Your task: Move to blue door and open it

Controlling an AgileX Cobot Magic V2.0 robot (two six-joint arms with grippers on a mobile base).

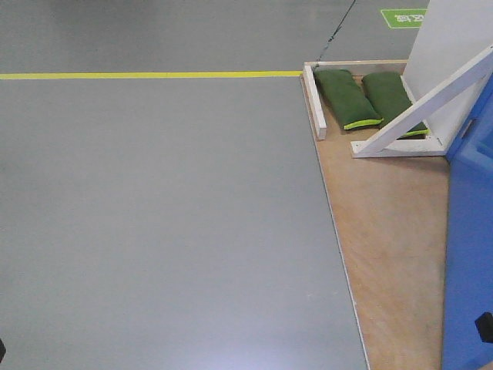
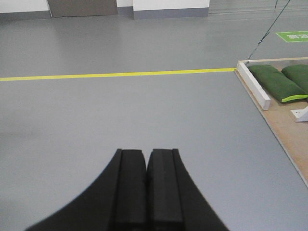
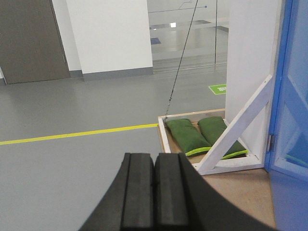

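Where the front camera looks down, we see the blue door (image 1: pixel 468 254) as a flat, smooth, bright-blue slab filling the lower right edge of the view. It rises over a pale plywood platform (image 1: pixel 385 231) with visible grain. From the right wrist camera the same door shows at the far right as a glossy panel with a straight vertical edge.

Beside it stands a plain white panel (image 1: pixel 451 46), propped by a white wooden brace (image 1: pixel 431 108) that runs diagonally down to a flat base strip. Behind the brace, two plump green sandbags (image 1: pixel 347 99) with lime-trimmed ends lie side by side on the platform, touching or nearly so.

The grey floor (image 1: pixel 154 231) is smooth with a faint sheen, and a thin yellow line (image 1: pixel 146 75) crosses it and meets the platform's corner.

The left gripper (image 2: pixel 146 154) has its two black, matte, rectangular pads pressed face to face with only a thin seam between them, and it holds nothing. The right gripper (image 3: pixel 154 156) is likewise closed pad against pad and empty, well apart from the door.
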